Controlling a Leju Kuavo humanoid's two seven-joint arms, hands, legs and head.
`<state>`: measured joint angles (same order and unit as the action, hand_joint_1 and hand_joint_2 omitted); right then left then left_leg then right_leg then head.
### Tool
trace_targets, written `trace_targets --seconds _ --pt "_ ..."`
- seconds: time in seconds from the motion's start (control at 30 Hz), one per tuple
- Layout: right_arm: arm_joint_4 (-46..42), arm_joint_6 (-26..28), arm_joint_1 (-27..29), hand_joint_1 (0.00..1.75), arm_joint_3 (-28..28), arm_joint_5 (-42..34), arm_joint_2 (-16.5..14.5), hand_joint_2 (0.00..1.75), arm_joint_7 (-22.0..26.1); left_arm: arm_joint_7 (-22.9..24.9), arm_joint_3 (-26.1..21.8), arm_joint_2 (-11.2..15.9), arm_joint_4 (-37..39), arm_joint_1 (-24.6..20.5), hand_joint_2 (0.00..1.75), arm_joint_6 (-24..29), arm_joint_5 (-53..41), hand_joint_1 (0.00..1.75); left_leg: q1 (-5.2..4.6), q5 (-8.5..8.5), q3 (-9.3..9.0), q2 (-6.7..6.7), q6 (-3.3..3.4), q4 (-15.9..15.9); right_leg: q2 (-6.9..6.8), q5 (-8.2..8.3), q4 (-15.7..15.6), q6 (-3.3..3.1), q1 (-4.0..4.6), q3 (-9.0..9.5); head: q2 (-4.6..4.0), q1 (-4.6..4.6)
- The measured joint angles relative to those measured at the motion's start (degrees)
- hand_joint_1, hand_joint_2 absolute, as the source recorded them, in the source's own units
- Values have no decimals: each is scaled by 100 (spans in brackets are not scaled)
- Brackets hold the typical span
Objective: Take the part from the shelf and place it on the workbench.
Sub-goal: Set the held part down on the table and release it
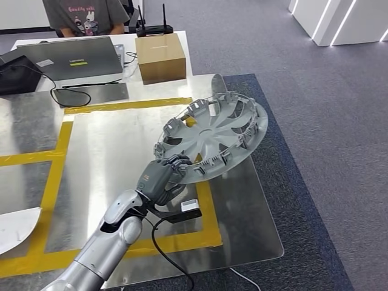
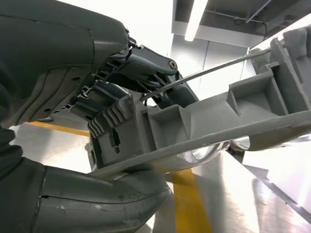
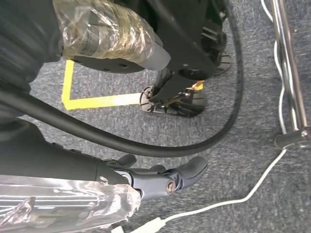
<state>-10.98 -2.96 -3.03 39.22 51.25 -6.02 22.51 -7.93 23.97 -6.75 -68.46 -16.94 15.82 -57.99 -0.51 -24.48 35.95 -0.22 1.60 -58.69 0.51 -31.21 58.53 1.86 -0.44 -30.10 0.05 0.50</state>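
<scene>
The part is a silver wheel cover (image 1: 215, 130), inner side with clips facing up, tilted over the right side of the shiny metal workbench (image 1: 114, 151). My left hand (image 1: 162, 176) grips its near rim, thumb under and fingers over. The left wrist view shows the same hold close up: the left hand (image 2: 66, 63) is clamped on the ribbed rim of the wheel cover (image 2: 220, 121), above the yellow tape. Whether the cover touches the bench I cannot tell. My right hand (image 3: 161, 177) hangs over grey carpet, its fingers loosely spread and holding nothing.
Yellow tape (image 1: 59, 148) marks a rectangle on the bench. At the back stand a cardboard box (image 1: 160, 56) and a laptop (image 1: 73, 57), with a person (image 1: 86, 15) seated behind. A white sheet (image 1: 16, 227) lies at the near left. Grey carpet (image 1: 320, 151) lies to the right.
</scene>
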Motion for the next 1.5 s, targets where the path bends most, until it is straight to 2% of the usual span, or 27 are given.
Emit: trace_targets --seconds 0.1,0.13,0.2,0.27,0.3,0.33,0.37,0.47,0.5,0.53,0.6,0.63,0.67,0.7,0.77,0.8,0.83,0.87,0.9,0.97,1.0,1.03,1.07,1.1,1.2,1.23,1.5 --pt "1 1 13 0 -1 12 2 175 2 0 -27 3 0 0 175 2 -1 175 2 65 38 -5 -97 -1 -6 100 -92 -70 8 14 0 1" --pt "1 1 16 0 -1 15 1 175 2 0 -32 7 0 1 175 2 -1 175 7 9 59 -7 -133 -33 -18 147 -105 -105 -3 -8 0 4" --pt "0 4 13 0 1 18 0 175 2 0 -41 19 1 2 175 2 0 175 27 -354 181 -9 -208 -385 -47 247 -135 -179 -30 -86 1 22" --pt "-1 7 9 0 1 19 0 175 2 0 -42 31 2 11 175 2 0 175 56 -853 385 -6 -266 -1098 -62 333 -131 -212 -27 -207 2 37" --pt "-1 8 10 0 1 20 0 175 2 0 -43 36 2 18 175 2 0 175 69 -1010 437 -6 -284 -1390 -68 378 -126 -211 -26 -272 2 37" --pt "-1 8 11 0 1 20 -1 175 2 0 -43 40 2 24 175 2 0 175 79 -1067 405 -6 -295 -1511 -73 419 -120 -206 -25 -338 2 37" --pt "-1 8 13 0 1 20 -1 175 2 0 -43 43 2 27 175 2 -1 175 87 -1020 265 -5 -298 -1413 -76 456 -113 -195 -26 -399 1 38" --pt "-1 5 10 0 1 20 -2 175 2 0 -42 41 2 11 175 0 -1 175 91 -679 -531 -4 -254 -273 -74 549 -84 -136 -18 -522 0 38" --pt "-1 3 8 0 1 21 -2 175 3 0 -41 39 2 2 175 -2 0 175 82 -632 -696 -5 -220 14 -74 583 -76 -104 -11 -549 1 33" --pt "-1 2 6 0 1 21 -2 175 3 0 -40 38 2 0 175 -5 0 175 69 -624 -762 -7 -180 159 -74 617 -76 -64 -8 -568 1 31" --pt "-1 1 9 0 1 22 -2 175 2 0 -40 39 2 11 175 -14 0 175 45 -569 -738 -7 -85 203 -73 687 -102 22 -23 -591 2 30" --pt "-1 1 11 0 1 22 -1 175 1 0 -40 39 2 16 175 -18 0 175 46 -523 -724 1 -37 219 -70 675 -92 57 -35 -621 2 30" --pt "-1 1 13 0 1 22 -1 175 1 0 -40 35 2 16 175 -21 0 175 52 -473 -701 10 13 235 -67 586 -2 85 -43 -677 2 23" --pt "-1 1 13 0 1 22 -1 175 0 0 -40 32 3 13 175 -23 0 175 61 -423 -667 21 52 250 -64 416 217 109 -47 -782 2 15" --pt "-1 1 14 0 1 22 -1 175 -1 0 -42 29 3 14 175 -26 0 175 56 -349 -567 33 94 245 -62 -52 979 145 -50 -1073 2 2" --pt "0 1 17 0 0 22 -1 175 -1 0 -43 31 4 19 175 -28 0 175 49 -314 -518 36 97 242 -62 -222 1341 158 -51 -1190 2 2" --pt "1 1 21 0 0 22 -2 175 -2 0 -44 32 4 22 175 -30 0 175 43 -283 -474 37 96 238 -62 -294 1532 164 -51 -1215 2 3" --pt "0 1 25 0 0 22 -1 175 -2 0 -45 33 4 25 175 -32 0 175 39 -257 -440 36 89 235 -63 -260 1488 163 -51 -1119 2 1" --pt "0 1 24 0 1 22 -1 175 -2 0 -46 34 4 27 175 -33 0 175 38 -236 -417 33 77 232 -63 -138 1207 153 -51 -900 2 2" --pt "-2 2 12 0 1 22 1 175 -2 0 -51 35 4 24 175 -35 0 175 24 -217 -391 29 44 211 -62 108 339 121 -47 -321 2 -1" --pt "-3 2 3 0 1 22 1 175 -2 0 -55 35 4 20 175 -35 0 175 12 -208 -375 29 18 196 -59 166 14 93 -43 -114 2 4" --pt "-3 2 -2 0 1 23 1 175 -2 0 -58 36 4 17 175 -36 -1 175 1 -196 -357 29 -12 184 -56 176 -163 60 -36 -8 2 8" --pt "-3 1 -1 0 1 24 1 175 -3 0 -61 37 4 14 175 -39 -2 175 -10 -191 -339 29 -38 173 -54 166 -217 28 -32 14 1 12" --pt "-3 0 8 0 1 26 1 175 -3 1 -65 38 4 13 175 -45 -3 175 -9 -180 -327 28 -11 170 -53 183 -216 2 -33 6 1 18" --pt "-3 -3 25 0 1 31 1 175 -4 14 -77 43 4 11 175 -74 -8 175 -10 -152 -314 25 134 174 -58 210 -225 -20 -21 -11 2 18" --pt "-3 -5 21 0 1 34 1 175 -4 39 -79 43 8 7 175 -93 -22 175 -7 -136 -312 24 131 183 -58 216 -225 -30 -14 -17 2 19" --pt "-4 -40 -24 0 1 93 1 175 -35 766 -95 43 433 -305 175 -280 -583 175 18 -42 -281 22 -65 246 -59 262 -207 -103 11 -82 2 17"
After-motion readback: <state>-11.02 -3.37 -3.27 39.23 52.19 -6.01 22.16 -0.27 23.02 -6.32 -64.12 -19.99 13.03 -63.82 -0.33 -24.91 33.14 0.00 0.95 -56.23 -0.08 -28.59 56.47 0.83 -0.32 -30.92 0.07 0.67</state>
